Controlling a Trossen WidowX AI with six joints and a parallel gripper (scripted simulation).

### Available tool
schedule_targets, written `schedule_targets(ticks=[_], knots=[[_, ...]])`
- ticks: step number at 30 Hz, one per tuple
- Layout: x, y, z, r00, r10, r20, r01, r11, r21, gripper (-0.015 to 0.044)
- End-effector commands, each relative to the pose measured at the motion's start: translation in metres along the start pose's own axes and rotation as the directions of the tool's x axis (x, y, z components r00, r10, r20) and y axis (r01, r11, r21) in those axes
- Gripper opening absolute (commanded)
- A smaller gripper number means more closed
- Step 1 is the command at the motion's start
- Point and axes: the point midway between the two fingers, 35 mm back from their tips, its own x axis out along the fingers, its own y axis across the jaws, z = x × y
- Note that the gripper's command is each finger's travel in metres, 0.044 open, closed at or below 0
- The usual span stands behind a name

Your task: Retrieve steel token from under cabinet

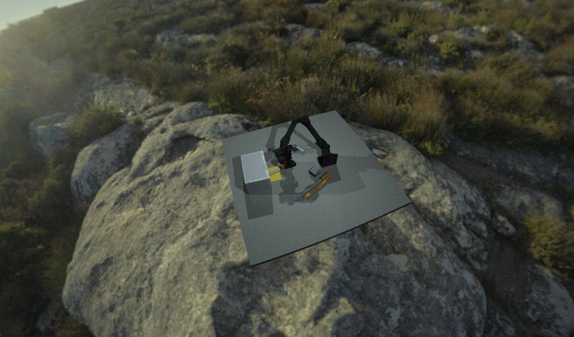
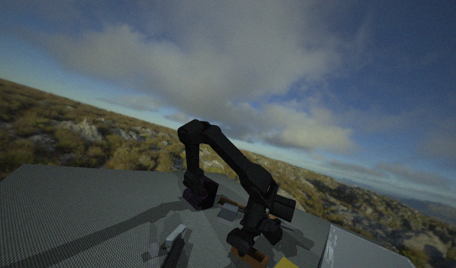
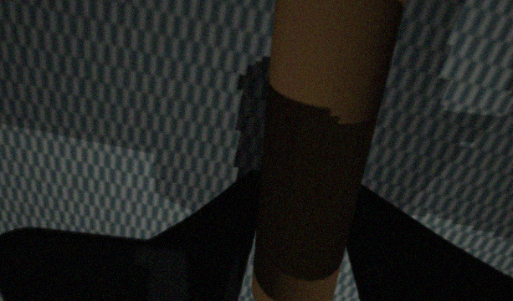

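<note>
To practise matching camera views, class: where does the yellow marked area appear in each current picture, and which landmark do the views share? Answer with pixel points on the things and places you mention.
Top: the yellow marked area [image 1: 275,176] [image 2: 285,263] is left of centre, beside the pale cabinet [image 1: 254,166] [image 2: 362,249].
Exterior: at the bottom edge, right of centre, cut off.
Wrist: not in it.
Shared landmark: the orange-brown handle [image 1: 282,166] [image 2: 256,258] [image 3: 333,50] in the gripper [image 1: 287,164] [image 2: 254,241] [image 3: 300,186].
</note>
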Motion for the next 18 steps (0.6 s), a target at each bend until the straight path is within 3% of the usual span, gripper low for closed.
schedule_targets(ticks=[1,18], knots=[[0.001,0.0,-0.008,1.0,0.0,-0.005,0.0,1.0,-0.006,0.0],[0.001,0.0,-0.026,1.0,0.0,-0.006,0.0,1.0,-0.007,0.0]])
